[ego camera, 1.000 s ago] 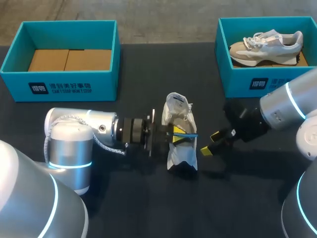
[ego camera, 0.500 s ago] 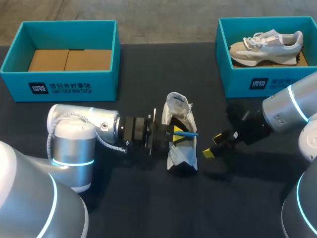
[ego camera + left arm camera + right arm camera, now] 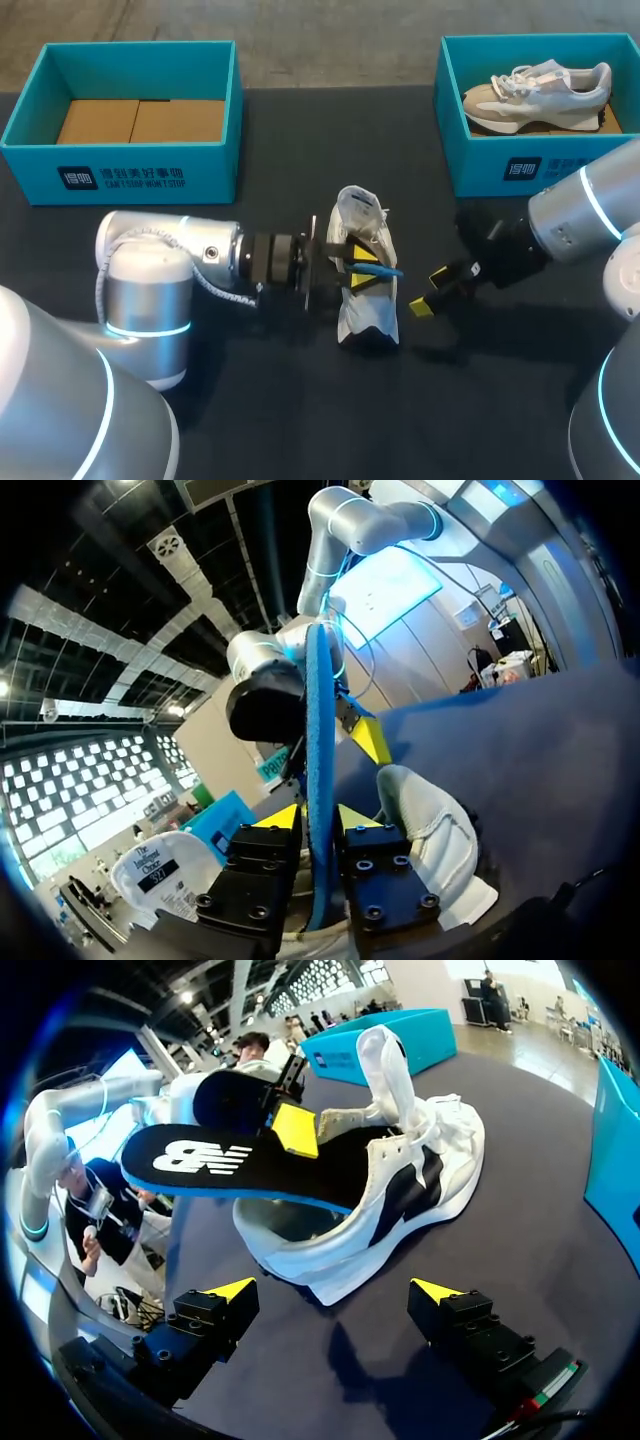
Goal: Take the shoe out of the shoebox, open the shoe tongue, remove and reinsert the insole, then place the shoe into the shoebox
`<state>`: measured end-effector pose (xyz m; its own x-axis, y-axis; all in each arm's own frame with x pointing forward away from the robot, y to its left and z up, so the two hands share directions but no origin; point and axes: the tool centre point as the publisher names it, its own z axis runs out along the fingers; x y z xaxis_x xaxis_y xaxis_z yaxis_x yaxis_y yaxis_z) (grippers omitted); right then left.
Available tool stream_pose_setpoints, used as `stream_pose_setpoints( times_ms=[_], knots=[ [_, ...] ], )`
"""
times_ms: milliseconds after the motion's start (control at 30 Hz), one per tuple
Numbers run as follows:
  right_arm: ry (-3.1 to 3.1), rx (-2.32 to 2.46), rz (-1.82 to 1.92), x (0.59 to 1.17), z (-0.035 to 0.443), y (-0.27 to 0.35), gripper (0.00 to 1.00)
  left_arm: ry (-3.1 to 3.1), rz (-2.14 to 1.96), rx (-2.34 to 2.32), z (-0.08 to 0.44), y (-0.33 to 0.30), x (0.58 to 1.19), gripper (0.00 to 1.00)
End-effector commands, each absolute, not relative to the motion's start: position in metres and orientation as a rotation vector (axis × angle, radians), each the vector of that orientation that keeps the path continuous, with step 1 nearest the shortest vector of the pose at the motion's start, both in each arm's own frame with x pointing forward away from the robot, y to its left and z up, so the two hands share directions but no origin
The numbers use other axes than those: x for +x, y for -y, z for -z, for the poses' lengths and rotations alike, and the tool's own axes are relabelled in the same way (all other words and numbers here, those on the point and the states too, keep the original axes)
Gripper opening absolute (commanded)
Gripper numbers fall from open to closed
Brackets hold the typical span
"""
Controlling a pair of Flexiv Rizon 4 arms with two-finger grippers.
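A white shoe (image 3: 365,300) stands on its sole mid-table, tongue pulled open. A black insole with a blue edge (image 3: 377,268) sticks out of its mouth, part in and part out. My left gripper (image 3: 348,266) comes in from the left at the shoe's opening. In the left wrist view the insole (image 3: 318,710) stands edge-on between the yellow tips of that gripper (image 3: 318,818), which is closing on it. My right gripper (image 3: 430,290) hangs wide open just right of the shoe (image 3: 400,1190), holding nothing; its view shows the insole (image 3: 230,1165) under one left fingertip (image 3: 295,1128).
A teal shoebox (image 3: 40,165) with a cardboard floor stands at the back left. Another teal shoebox (image 3: 500,165) at the back right holds a second grey-white shoe (image 3: 535,88). Dark table surface lies in front of the shoe.
The left gripper's fingers have parted a little around the insole, and the insole's free end has sagged slightly. The right gripper drew back a bit to the right, then stayed still.
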<state>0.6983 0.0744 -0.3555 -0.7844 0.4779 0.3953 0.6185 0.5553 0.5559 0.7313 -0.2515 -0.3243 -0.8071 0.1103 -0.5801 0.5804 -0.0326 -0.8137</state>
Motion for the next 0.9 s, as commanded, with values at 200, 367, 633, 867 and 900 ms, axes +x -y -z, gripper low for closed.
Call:
stream_pose_setpoints(
  times_ms=[200, 367, 633, 867, 900],
  knots=[
    [2.593, -0.937, 1.038, 0.697, 0.358, -0.078, 1.00, -1.916, 1.912, 0.754, 0.326, 0.253, 0.721, 0.00],
    [2.596, -0.934, 1.035, 0.696, 0.359, -0.079, 1.00, -1.935, 1.893, 0.767, 0.335, 0.253, 0.726, 0.00],
    [2.620, -0.870, 1.007, 0.701, 0.358, -0.079, 1.00, -1.954, 1.865, 0.771, 0.344, 0.255, 0.735, 0.00],
    [2.664, -0.832, 0.943, 0.713, 0.352, -0.086, 1.00, -1.972, 1.854, 0.768, 0.346, 0.255, 0.737, 0.00],
    [2.667, -0.827, 0.942, 0.715, 0.352, -0.086, 1.00, -1.975, 1.852, 0.770, 0.347, 0.255, 0.737, 0.00]
  ],
)
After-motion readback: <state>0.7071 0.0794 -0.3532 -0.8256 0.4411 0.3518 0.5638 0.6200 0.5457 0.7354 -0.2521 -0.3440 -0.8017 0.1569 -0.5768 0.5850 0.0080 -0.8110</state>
